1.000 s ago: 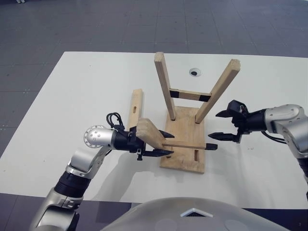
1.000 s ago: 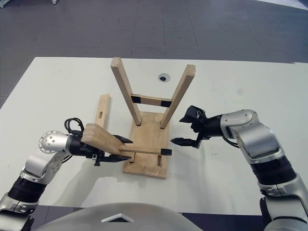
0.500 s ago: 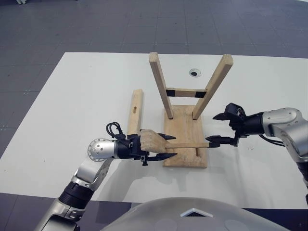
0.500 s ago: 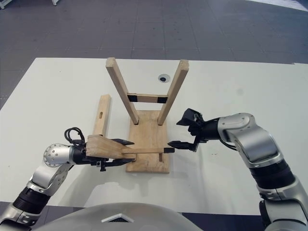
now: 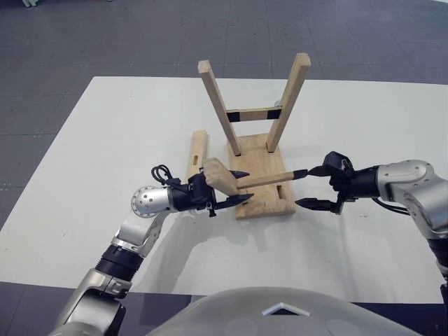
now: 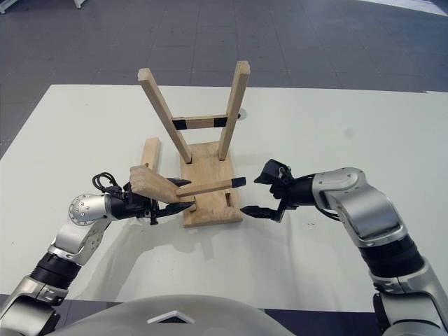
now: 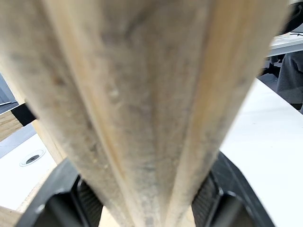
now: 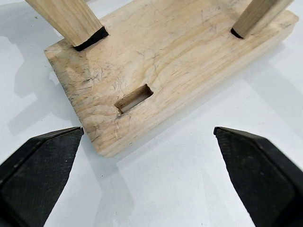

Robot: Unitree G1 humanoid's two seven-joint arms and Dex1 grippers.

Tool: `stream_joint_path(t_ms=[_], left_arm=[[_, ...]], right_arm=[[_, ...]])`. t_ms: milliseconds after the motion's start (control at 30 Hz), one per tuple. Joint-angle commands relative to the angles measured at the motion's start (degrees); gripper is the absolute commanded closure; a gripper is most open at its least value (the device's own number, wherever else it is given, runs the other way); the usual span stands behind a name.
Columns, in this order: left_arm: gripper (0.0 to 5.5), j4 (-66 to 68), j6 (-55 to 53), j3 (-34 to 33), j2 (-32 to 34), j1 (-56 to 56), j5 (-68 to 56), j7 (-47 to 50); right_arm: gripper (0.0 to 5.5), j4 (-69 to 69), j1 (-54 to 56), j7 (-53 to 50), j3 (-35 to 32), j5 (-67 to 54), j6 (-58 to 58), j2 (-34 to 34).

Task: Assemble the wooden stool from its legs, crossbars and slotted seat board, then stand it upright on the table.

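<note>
The slotted seat board [image 5: 260, 183] lies flat on the white table [image 5: 126, 126]. Two legs [image 5: 219, 105] stand in its far end, joined by a crossbar [image 5: 252, 113] with black ends. My left gripper [image 5: 241, 186] is shut on a third leg [image 5: 218, 176] just left of the board; it looms close in the left wrist view [image 7: 142, 94]. A thin crossbar [image 5: 269, 179] juts from that leg over the board, and its black tip ends just short of my right gripper [image 5: 313, 187]. That gripper is open at the board's right edge, facing an empty slot [image 8: 134, 98].
A fourth leg [image 5: 197, 152] lies loose on the table left of the board. A round hole [image 6: 238, 113] in the tabletop sits behind the standing legs. Wide bare table stretches to the far left and far right.
The board with its two standing legs has slid away and leftward. The held leg has turned, swinging the crossbar's tip away. The right gripper has come slightly lower and nearer, still open.
</note>
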State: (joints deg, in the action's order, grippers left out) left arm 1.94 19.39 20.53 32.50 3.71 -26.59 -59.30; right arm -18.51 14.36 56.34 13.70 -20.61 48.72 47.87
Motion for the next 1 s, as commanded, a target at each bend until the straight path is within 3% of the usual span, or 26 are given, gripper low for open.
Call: stream_joint_path(t_ms=[33, 533, 767, 1000], left_arm=[[3.46, 8.15, -8.69, 5.48, 5.00, -8.39, 6.75, -5.68], [3.46, -2.40, -27.78, 5.04, 6.48, 1.65, 3.86, -1.78], [3.46, -1.04, -19.57, 5.52, 6.13, -0.78, 10.90, 0.07], [3.46, 0.17, -20.13, 5.63, 6.35, -3.23, 10.03, 0.08]], right_arm=[[0.42, -1.42, 0.29, -0.26, -1.23, -1.12, 1.13, 0.20], [0.42, -1.54, -0.56, -1.91, -1.44, -1.14, 1.17, -0.68], [0.42, -1.59, -0.71, -2.52, -1.60, -1.59, 1.17, -0.80], [0.42, -1.42, -0.16, -2.90, -1.50, -1.86, 0.94, -0.61]])
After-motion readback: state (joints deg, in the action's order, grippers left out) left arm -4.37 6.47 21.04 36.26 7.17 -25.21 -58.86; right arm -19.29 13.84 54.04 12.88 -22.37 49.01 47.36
